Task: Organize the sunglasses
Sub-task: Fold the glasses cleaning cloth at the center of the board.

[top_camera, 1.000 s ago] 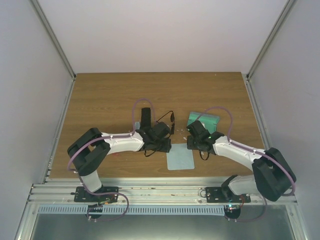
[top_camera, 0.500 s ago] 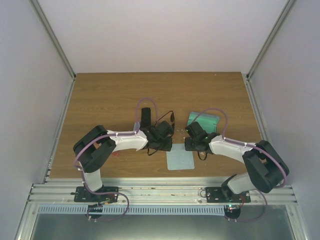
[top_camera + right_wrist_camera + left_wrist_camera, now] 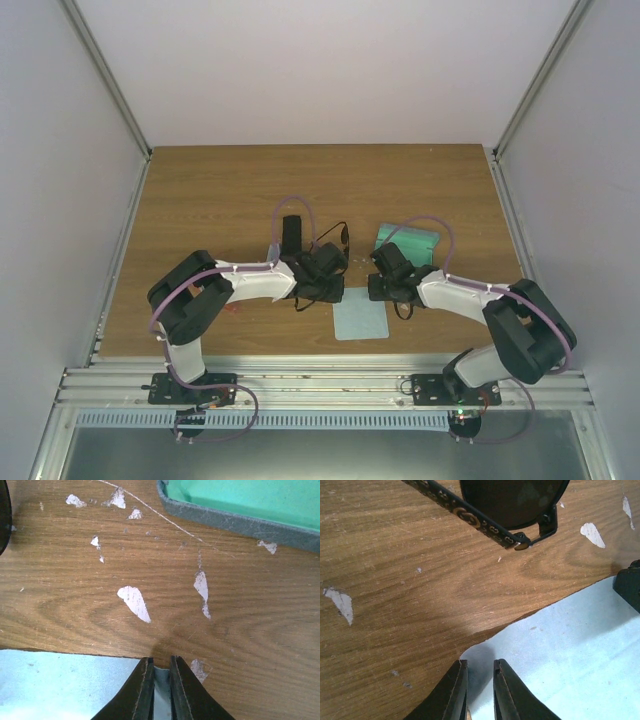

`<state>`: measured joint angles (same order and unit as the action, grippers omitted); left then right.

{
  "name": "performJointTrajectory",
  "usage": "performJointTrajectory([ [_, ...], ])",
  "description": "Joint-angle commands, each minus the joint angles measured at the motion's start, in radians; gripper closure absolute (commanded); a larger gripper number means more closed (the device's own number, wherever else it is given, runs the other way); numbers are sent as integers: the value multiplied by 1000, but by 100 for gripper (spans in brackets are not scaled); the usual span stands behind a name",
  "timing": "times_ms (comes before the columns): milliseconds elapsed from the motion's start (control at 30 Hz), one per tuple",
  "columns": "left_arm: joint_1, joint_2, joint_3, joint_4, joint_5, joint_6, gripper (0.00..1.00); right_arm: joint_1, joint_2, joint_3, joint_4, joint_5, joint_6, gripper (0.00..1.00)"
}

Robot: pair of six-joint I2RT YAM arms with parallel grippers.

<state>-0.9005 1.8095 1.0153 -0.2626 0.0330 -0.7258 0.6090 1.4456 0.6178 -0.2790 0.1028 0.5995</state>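
The sunglasses (image 3: 338, 238), thin black frame with dark lenses, lie on the table just beyond my left wrist. In the left wrist view one lens (image 3: 512, 497) and a patterned temple (image 3: 465, 515) show at the top. A light blue cloth (image 3: 360, 318) lies flat between the arms. My left gripper (image 3: 480, 662) is closed narrowly over the cloth's (image 3: 560, 655) far left corner. My right gripper (image 3: 160, 659) is slightly open over the cloth (image 3: 60, 680) at its far right corner. In the top view both grippers sit at those corners, left (image 3: 336, 292) and right (image 3: 380, 294).
A black hard case (image 3: 291, 232) lies left of the sunglasses. A grey pouch with green lining (image 3: 410, 240) lies open beyond my right gripper, its edge (image 3: 235, 517) close ahead. The wood tabletop (image 3: 220, 200) has white chips.
Both arms drew inward toward the cloth's far corners and lowered. Both sets of jaws narrowed onto the cloth. The sunglasses and cases stayed put.
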Motion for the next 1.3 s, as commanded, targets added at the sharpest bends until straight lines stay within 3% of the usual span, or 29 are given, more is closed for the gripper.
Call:
performJointTrajectory([
  [0, 3, 28, -17, 11, 3, -7, 83, -8, 0, -26, -40, -35, 0, 88],
  [167, 3, 35, -14, 15, 5, -8, 83, -7, -9, -22, -65, -11, -5, 82],
  [400, 3, 45, -8, 11, -1, -6, 87, 2, 11, -11, -90, 15, -14, 81],
  [533, 3, 48, -4, 11, 2, -4, 93, 19, 21, -7, -84, -15, -20, 85],
  [700, 3, 40, 0, 16, 1, 2, 100, 29, 19, -1, -81, 2, -8, 99],
  [1267, 26, -71, -12, 23, -58, 73, 100, 51, -104, 13, -39, 0, 27, 100],
])
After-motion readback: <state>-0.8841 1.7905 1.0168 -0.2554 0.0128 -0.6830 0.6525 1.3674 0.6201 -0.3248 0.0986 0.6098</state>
